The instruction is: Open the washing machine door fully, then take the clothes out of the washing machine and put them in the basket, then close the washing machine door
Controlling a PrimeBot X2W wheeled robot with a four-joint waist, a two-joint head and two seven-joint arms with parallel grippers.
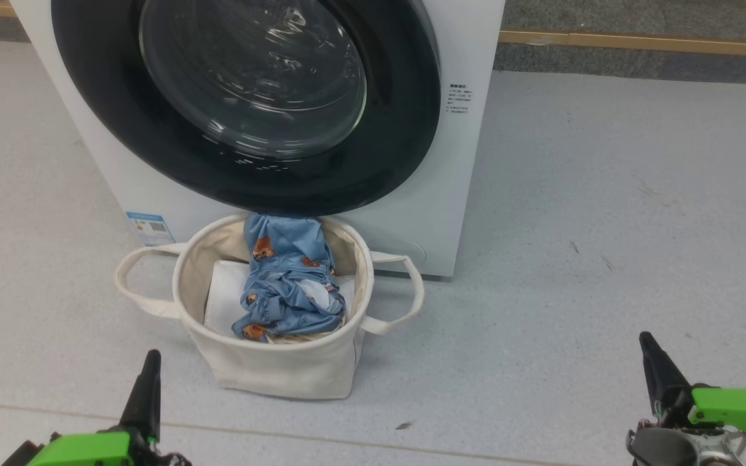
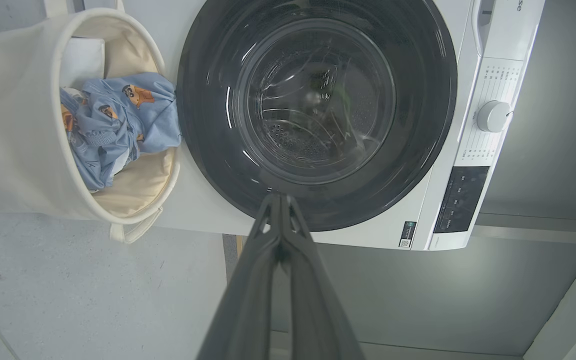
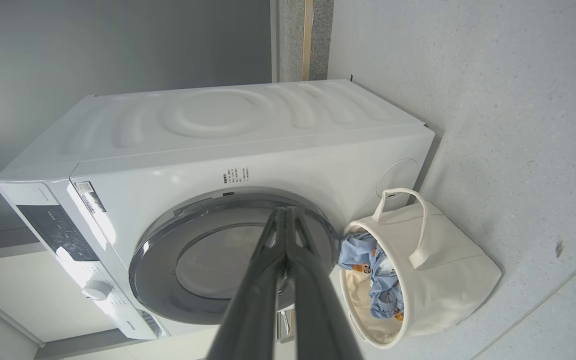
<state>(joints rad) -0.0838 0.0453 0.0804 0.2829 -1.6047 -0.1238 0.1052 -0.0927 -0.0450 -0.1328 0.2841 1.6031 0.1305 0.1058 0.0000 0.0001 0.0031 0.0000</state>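
the left gripper (image 1: 150,366), two long dark fingers on a bright green mount, is pressed fully together with nothing held, and the right gripper (image 1: 649,346) is likewise closed and empty. both hang low over the speckled grey floor (image 1: 606,226). ahead of them and between the two, nearer the left gripper, stands the round cream-white canvas basket (image 1: 282,369) with two loop handles. inside it lie the clothes (image 1: 289,285), a crumpled light blue garment with small orange-brown cartoon prints, resting on a flat white sheet (image 1: 224,291), its upper end draped up at the basket's far rim. just beyond the basket is the big white front-loading washing machine (image 1: 457,194). its round, glossy black-rimmed washing machine door (image 1: 405,129), with a bulging glass window, sits shut against the front.
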